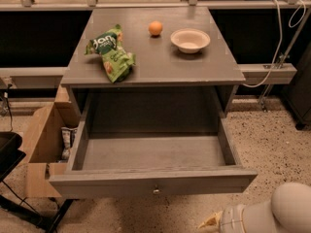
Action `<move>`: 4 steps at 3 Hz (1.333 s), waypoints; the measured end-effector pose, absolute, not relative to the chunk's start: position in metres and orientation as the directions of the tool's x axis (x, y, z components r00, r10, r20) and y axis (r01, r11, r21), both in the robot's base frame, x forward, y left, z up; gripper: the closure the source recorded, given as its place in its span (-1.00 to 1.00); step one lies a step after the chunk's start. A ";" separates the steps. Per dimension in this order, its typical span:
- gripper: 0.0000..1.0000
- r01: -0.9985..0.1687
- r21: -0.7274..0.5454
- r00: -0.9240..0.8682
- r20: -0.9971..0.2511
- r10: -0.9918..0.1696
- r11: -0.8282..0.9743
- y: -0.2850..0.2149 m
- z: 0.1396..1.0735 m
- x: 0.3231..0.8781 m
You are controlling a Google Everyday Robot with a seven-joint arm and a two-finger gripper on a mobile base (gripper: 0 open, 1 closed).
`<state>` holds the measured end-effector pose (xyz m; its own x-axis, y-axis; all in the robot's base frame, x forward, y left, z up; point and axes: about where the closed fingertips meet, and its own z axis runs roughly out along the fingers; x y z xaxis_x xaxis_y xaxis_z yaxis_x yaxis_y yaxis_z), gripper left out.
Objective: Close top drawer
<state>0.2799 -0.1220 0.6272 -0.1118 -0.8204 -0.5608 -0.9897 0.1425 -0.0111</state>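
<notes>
The top drawer point(153, 181) is a wide grey wooden drawer pulled fully out of the grey cabinet point(155, 62), empty inside. Its front panel faces me with a small round metal knob point(156, 190) at centre. My gripper point(210, 222) shows at the bottom right edge, below and to the right of the drawer front, apart from it; only a pale tip of it is in view, joined to the white arm point(272, 212).
On the cabinet top lie a green snack bag point(111, 52), an orange point(155, 28) and a white bowl point(190, 40). An open cardboard box point(43, 144) stands on the floor left of the drawer. A black stand point(9, 154) is at far left. A white cable point(277, 42) hangs at right.
</notes>
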 end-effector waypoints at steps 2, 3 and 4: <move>1.00 -0.999 0.041 -0.018 -0.513 -0.858 -0.003 -0.084 0.532 0.297; 1.00 -0.997 0.056 0.021 -0.526 -0.850 -0.060 -0.079 0.498 0.314; 1.00 -0.996 0.057 0.029 -0.526 -0.850 -0.070 -0.087 0.477 0.328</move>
<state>0.3279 -0.0872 0.4767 0.0293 -0.8500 -0.5259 -0.9960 -0.0695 0.0568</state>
